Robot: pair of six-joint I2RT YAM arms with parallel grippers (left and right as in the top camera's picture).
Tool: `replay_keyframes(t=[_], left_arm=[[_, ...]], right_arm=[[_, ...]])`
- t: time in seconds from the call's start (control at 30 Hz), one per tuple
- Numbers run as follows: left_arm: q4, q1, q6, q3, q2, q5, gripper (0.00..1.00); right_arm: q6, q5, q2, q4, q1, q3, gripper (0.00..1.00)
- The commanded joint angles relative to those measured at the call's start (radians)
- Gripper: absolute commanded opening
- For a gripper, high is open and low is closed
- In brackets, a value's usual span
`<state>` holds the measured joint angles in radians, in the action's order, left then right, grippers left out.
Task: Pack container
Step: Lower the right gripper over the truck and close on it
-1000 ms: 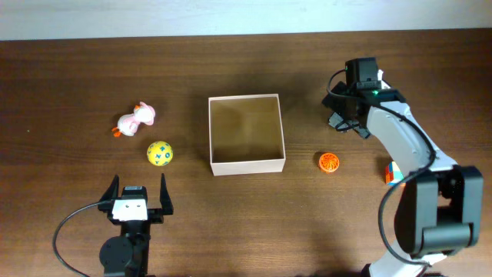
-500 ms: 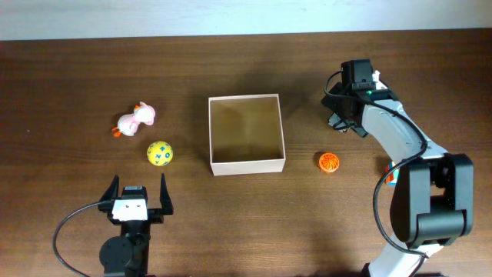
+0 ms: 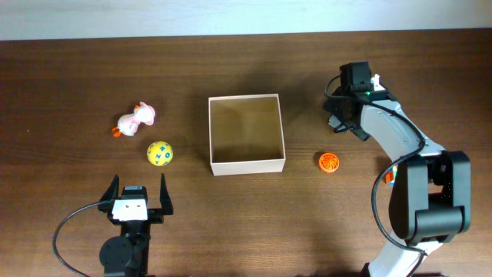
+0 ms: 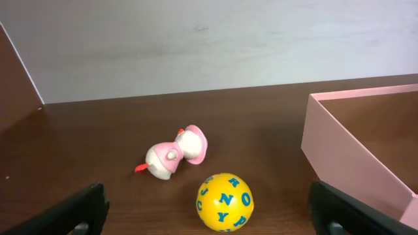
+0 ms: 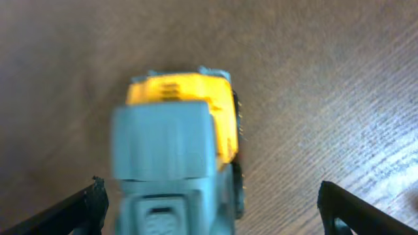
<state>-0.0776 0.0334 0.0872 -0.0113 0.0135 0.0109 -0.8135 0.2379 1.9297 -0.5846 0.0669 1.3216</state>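
Note:
The container point(image 3: 247, 165), a white square box with a tan inside, stands mid-table with nothing in it; its wall point(image 4: 353, 163) shows at the right of the left wrist view. A yellow lettered ball point(image 3: 160, 153) point(image 4: 225, 202) and a pink duck toy point(image 3: 137, 118) point(image 4: 175, 155) lie to its left. My left gripper point(image 3: 138, 188) point(image 4: 209, 219) is open just short of the ball. An orange ball point(image 3: 328, 161) lies to the container's right. My right gripper point(image 3: 344, 117) point(image 5: 212, 212) hangs open over a grey-blue and yellow toy truck point(image 5: 179, 130). The truck sits between the jaws, nearer the left finger.
A small multicoloured toy point(image 3: 391, 175) peeks out beside the right arm's base at the right edge. The pale wall point(image 4: 209, 39) runs along the table's far edge. Dark wood table point(image 3: 77, 69) stretches around the toys.
The right wrist has lowered slightly over the toy truck. The left arm and the other toys have not moved.

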Motion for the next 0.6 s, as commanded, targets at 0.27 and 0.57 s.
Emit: replay_keyframes(t=[0.27,0.57], left_arm=[[-0.006,0.004,0.016,0.003,-0.008,-0.008,0.99],[-0.006,0.004,0.016,0.003,-0.008,-0.008,0.99]], right_arm=[[0.194,0.029,0.024,0.044,-0.003,-0.016,0.96],[0.197,0.029,0.024,0.055,-0.003,-0.016,0.69]])
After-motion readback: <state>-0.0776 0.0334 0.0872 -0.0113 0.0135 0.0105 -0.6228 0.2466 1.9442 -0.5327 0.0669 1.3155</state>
